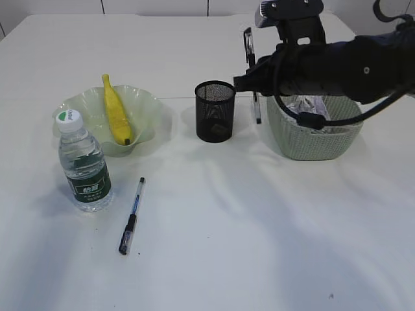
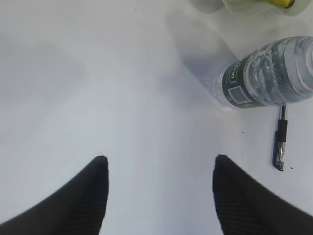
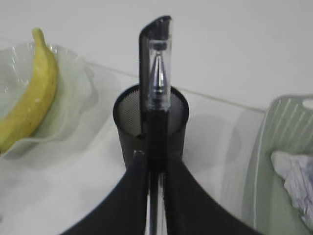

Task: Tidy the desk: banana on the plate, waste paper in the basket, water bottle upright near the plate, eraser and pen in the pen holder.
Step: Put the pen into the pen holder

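Note:
A yellow banana lies on the pale green plate. The water bottle stands upright in front of the plate. One pen lies on the table. My right gripper is shut on a second pen, held upright just right of the black mesh pen holder. In the right wrist view the gripper holds that pen in front of the holder. Crumpled paper lies in the basket. My left gripper is open over bare table. I see no eraser.
The left wrist view shows the bottle and the lying pen at right, and the plate's edge at the top. The right wrist view shows the banana at left and the basket at right.

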`<state>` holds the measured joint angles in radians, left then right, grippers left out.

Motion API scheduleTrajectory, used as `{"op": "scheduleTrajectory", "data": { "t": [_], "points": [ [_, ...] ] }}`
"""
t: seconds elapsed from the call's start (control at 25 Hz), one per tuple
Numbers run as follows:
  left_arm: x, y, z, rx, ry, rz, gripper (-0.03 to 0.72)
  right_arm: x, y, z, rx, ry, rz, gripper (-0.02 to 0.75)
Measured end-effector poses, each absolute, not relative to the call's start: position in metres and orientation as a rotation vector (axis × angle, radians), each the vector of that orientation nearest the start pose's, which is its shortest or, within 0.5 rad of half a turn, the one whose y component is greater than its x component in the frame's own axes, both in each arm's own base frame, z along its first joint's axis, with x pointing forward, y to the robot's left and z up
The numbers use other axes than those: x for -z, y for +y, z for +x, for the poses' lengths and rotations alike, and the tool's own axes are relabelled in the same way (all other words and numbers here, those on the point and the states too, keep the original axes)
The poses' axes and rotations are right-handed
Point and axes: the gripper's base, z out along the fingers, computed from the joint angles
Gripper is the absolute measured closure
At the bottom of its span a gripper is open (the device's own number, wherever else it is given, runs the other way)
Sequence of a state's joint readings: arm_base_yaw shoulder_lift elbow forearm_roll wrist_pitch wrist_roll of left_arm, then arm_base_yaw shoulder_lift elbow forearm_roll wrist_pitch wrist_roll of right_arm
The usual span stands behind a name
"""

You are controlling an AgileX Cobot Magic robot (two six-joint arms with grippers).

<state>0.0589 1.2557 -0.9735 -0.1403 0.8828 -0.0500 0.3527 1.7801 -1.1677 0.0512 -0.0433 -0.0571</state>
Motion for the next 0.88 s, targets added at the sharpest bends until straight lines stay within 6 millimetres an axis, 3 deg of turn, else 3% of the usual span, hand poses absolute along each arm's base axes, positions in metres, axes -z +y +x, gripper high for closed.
{"op": "scheduleTrajectory", "data": {
  "t": [0.48,0.88],
  "points": [
    [-0.297,0.004,0.243,0.170,2.634,-0.225,0.225,-0.248,0.165,0.448,-0.212,1.860,-0.367,0.696],
    [-0.297,0.004,0.243,0.170,2.634,-0.225,0.226,-0.224,0.176,0.479,-0.241,1.785,-0.325,0.696]
  ]
}}
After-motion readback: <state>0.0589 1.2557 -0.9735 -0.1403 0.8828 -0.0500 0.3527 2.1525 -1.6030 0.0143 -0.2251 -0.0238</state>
